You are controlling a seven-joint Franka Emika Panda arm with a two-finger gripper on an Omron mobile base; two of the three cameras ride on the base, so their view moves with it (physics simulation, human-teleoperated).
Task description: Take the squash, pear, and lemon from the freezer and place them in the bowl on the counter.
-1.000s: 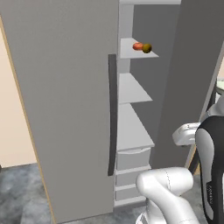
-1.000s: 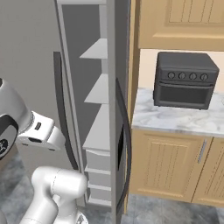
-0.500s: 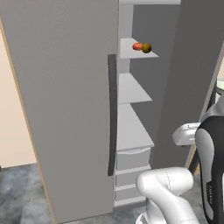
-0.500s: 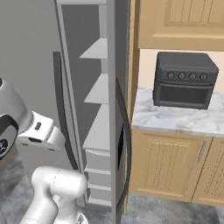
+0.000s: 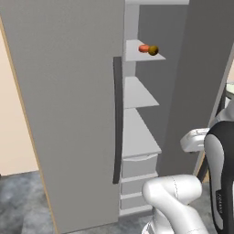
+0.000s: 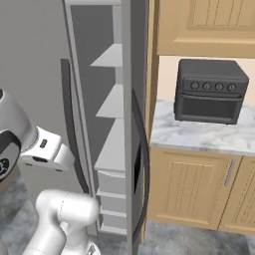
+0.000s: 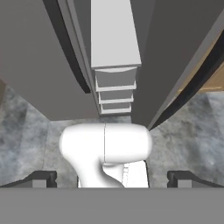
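- Pincer [image 7: 112, 179] spread wide, fingertips [image 7: 41, 178] far apart, nothing between them; aimed down at grey floor [image 7: 26, 131] before the freezer [image 5: 68, 114].
- Just beyond: right freezer door swung open, left one shut, long dark handle [image 5: 117, 119] on the left door, grey drawers [image 7: 114, 89] low inside.
- Higher up: bare grey shelves [image 5: 137, 132]; on an upper shelf, far in, a reddish item [image 5: 144, 48] touching a darker round fruit [image 5: 153, 50], kinds unclear.
- Farther right: counter [image 6: 199, 134] over wooden cabinet doors [image 6: 191, 187], carrying a dark toaster oven [image 6: 210, 90].

Toaster oven [image 6: 211, 91] on counter [image 6: 199, 135], right of freezer [image 6: 117, 124].
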